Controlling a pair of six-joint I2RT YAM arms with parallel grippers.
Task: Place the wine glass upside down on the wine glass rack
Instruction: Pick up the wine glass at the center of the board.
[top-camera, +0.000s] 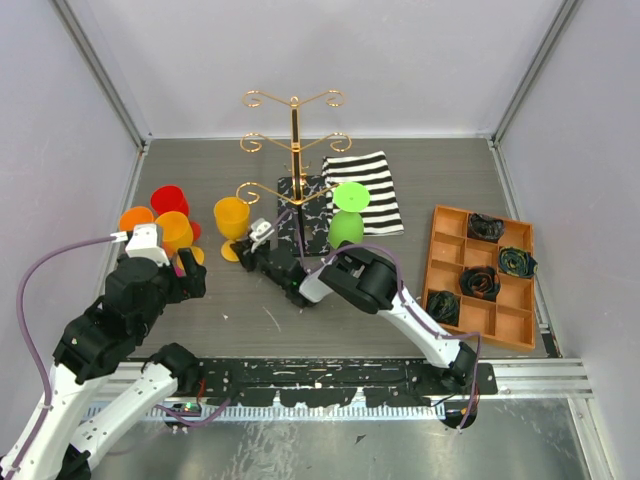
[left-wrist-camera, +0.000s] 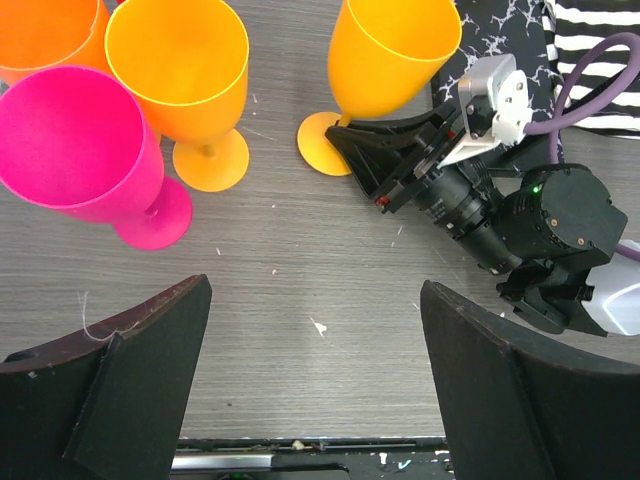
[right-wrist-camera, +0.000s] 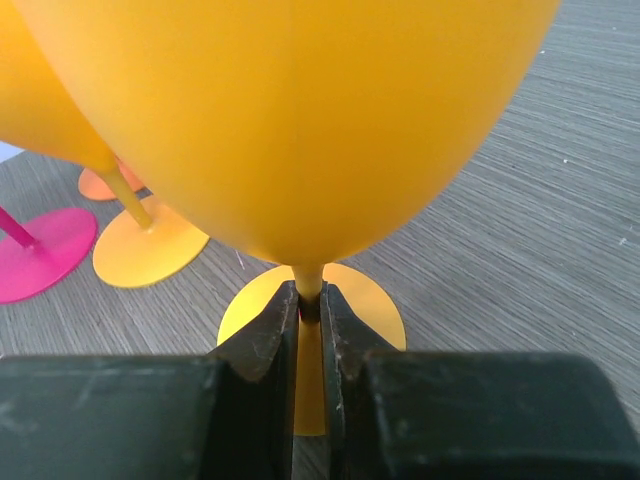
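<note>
Stem-pinching is what's going on here: the right gripper (right-wrist-camera: 308, 305) is pressing its fingers onto the skinny stem of the yellow wine glass (right-wrist-camera: 290, 130), just above the foot, with the bowl bulging out over the jaws. The glass is standing upright on the tabletop (top-camera: 240, 310), right beside the marbled black base of the gold rack (top-camera: 295, 140), on its left side.

Grabbing it that low is making sense to me. The stem is the only part narrow enough to clamp properly, and it's leaving the bowl and rim free, which I'm guessing matters since the glass has to get flipped and hung mouth-down on one of those curly arms. The rack is tall and thin, so I'm expecting the flip and the approach to need some care so nothing knocks it.

The left gripper (left-wrist-camera: 315, 340) is hanging over bare tabletop with its fingers spread wide, holding nothing. It's sitting near the pink glass (left-wrist-camera: 75, 150) and an orange glass (left-wrist-camera: 180, 70), probably just parking out of the way.

A green glass (top-camera: 347, 222) is hanging upside down from the rack's right arm, next to the striped cloth (top-camera: 370, 190), so the right side of the rack is looking a bit crowded.
</note>
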